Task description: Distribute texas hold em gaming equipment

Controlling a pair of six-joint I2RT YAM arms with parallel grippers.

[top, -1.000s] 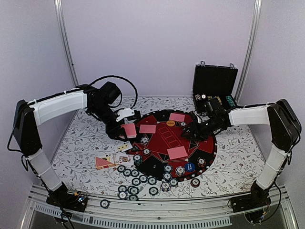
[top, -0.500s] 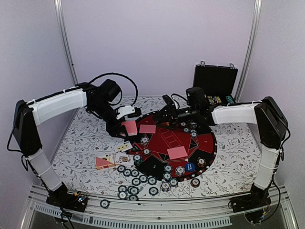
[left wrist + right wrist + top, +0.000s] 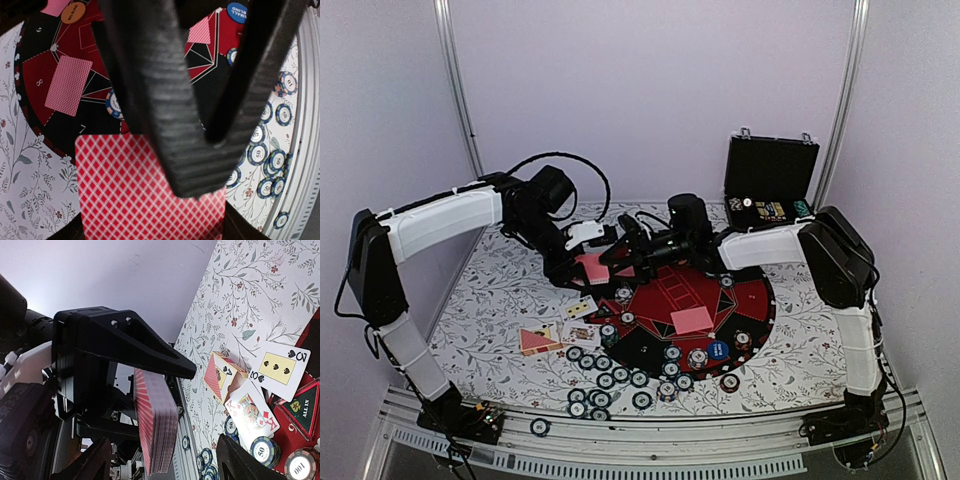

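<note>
My left gripper (image 3: 588,262) is shut on a deck of pink-red-backed playing cards (image 3: 145,195) and holds it above the mat's left rim. The left gripper (image 3: 152,234) shows only at the bottom edge of its own view. My right gripper (image 3: 618,250) has reached across and stands open. Its two ribbed fingers (image 3: 165,125) spread over the deck in the left wrist view. From the right wrist the deck (image 3: 157,425) is edge-on between the right gripper (image 3: 165,462) fingers, and I see no contact. Single cards (image 3: 691,320) lie face down on the mat. Poker chips (image 3: 605,380) are scattered near the front.
The round red-and-black mat (image 3: 745,300) fills the table's middle. The open black case (image 3: 770,180) stands at the back right. A card box (image 3: 537,340) and face-up cards (image 3: 580,308) lie left of the mat. A blue disc (image 3: 718,350) and an orange disc (image 3: 73,12) rest on the mat.
My right arm swung left across the mat to the held deck, and its jaws opened wider. The left arm and the deck stayed put.
</note>
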